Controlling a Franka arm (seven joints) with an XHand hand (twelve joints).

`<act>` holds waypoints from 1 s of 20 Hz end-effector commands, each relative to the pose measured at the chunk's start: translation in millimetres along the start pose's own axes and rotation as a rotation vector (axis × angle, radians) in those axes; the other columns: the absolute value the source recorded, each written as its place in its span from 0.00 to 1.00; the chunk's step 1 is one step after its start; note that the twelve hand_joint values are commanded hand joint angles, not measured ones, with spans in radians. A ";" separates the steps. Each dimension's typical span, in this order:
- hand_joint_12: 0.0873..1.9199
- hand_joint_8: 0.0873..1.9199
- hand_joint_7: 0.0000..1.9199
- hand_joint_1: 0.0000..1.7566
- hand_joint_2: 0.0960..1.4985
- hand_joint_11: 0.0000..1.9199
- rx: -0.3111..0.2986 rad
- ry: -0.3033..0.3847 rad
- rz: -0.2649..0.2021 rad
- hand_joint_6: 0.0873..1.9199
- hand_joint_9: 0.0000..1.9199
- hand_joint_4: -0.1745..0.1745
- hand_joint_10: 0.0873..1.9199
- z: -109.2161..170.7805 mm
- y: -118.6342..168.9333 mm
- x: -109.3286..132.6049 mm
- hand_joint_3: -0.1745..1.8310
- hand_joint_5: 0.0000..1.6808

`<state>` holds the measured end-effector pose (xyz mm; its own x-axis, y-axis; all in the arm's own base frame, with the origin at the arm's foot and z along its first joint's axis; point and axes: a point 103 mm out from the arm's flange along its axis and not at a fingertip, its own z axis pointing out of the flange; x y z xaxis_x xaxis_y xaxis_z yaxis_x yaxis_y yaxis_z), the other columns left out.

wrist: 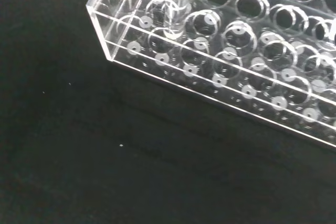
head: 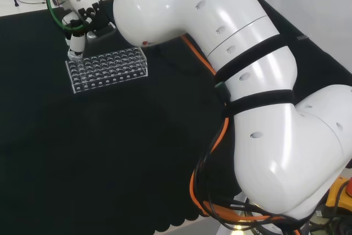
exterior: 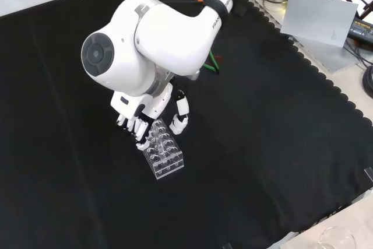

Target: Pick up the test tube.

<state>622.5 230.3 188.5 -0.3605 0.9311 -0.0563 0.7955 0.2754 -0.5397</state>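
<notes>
The black and white hand (exterior: pixel 140 122) hangs over the far end of the clear plastic test tube rack (exterior: pixel 163 153) in the front view, its fingers (exterior: pixel 141 141) curled downward at that end, though whether they grip anything cannot be told. In the wrist view a clear glass test tube (wrist: pixel 177 4) stands upright in a hole near the rack's corner. The rack rests on the black cloth (exterior: pixel 280 144).

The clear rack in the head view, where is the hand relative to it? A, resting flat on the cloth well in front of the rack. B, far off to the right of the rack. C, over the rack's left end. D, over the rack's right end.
C: in the head view the hand reaches down at the left end of the clear rack, fingers at its corner.
</notes>
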 end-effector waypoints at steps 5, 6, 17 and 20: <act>0.80 0.41 0.45 0.54 0.41 0.10 -0.044 0.052 0.048 0.43 0.33 0.00 0.45 3.0 2.4 11.0 0.43 0.30; 0.79 0.41 0.50 0.56 0.40 0.13 -0.058 0.044 0.058 0.44 0.36 0.00 0.43 2.4 2.1 11.7 0.43 0.34; 0.55 0.26 0.73 0.75 0.33 0.65 -0.296 0.189 0.215 0.28 0.78 0.00 0.38 -14.5 0.3 25.9 0.47 0.78; 0.52 0.27 0.73 0.76 0.30 0.69 -0.333 0.183 0.202 0.28 0.80 0.00 0.40 -20.7 -0.4 29.6 0.51 0.79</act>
<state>612.6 246.6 176.1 -0.2113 0.9771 -0.0262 0.8980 0.1834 -0.4000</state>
